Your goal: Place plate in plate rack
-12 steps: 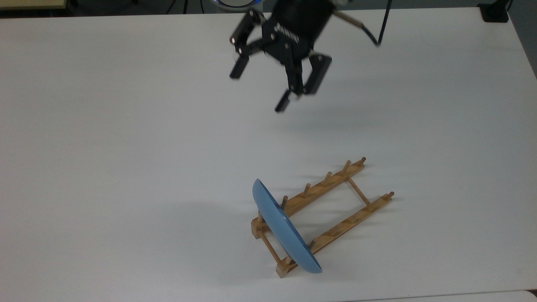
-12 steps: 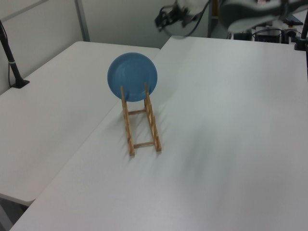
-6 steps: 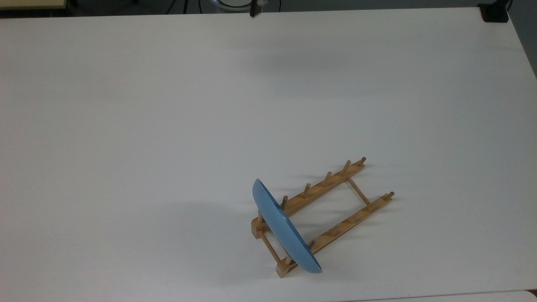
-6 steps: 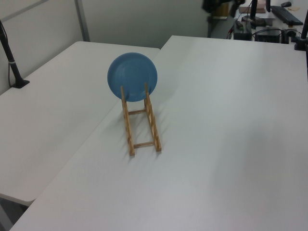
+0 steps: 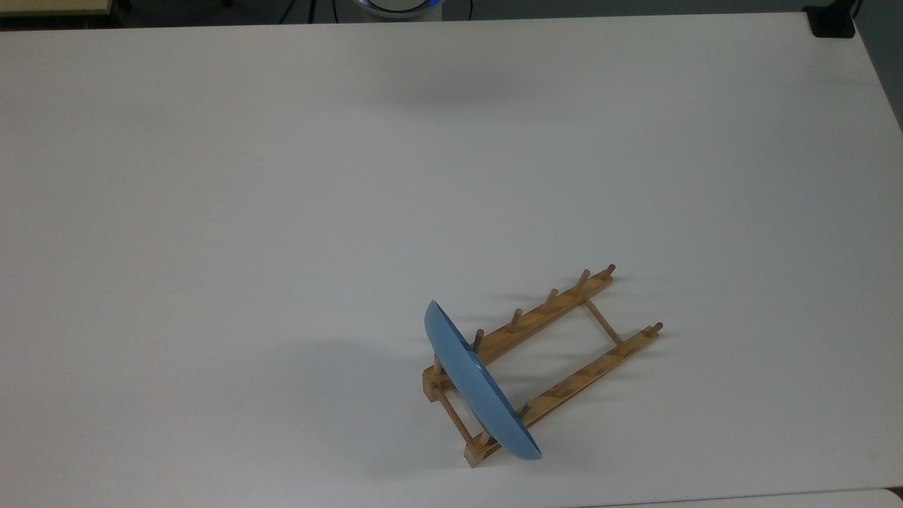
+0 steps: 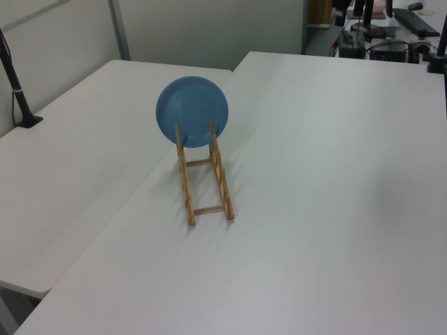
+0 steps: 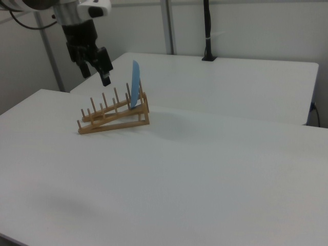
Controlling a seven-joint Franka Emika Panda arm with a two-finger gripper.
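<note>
The light-blue plate [image 5: 480, 384] stands on edge in the end slot of the wooden plate rack [image 5: 557, 346], leaning against the pegs. The left view shows the plate [image 6: 192, 112] face on at the far end of the rack [image 6: 206, 185]. The right view shows the plate [image 7: 136, 83] edge on at the right end of the rack [image 7: 113, 119]. My gripper [image 7: 96, 74] hangs in the air above and behind the rack's left end in the right view. It is open, holds nothing and is well apart from the plate.
The rack sits on a wide white table [image 5: 282, 212] that butts against a second white table [image 6: 77, 153]. A black pole [image 7: 206, 31] stands clamped at the far table's edge. Desk clutter [image 6: 412, 17] lies beyond the table.
The gripper has pulled up and away from above the table and left the top view. The plate and the rack have not moved.
</note>
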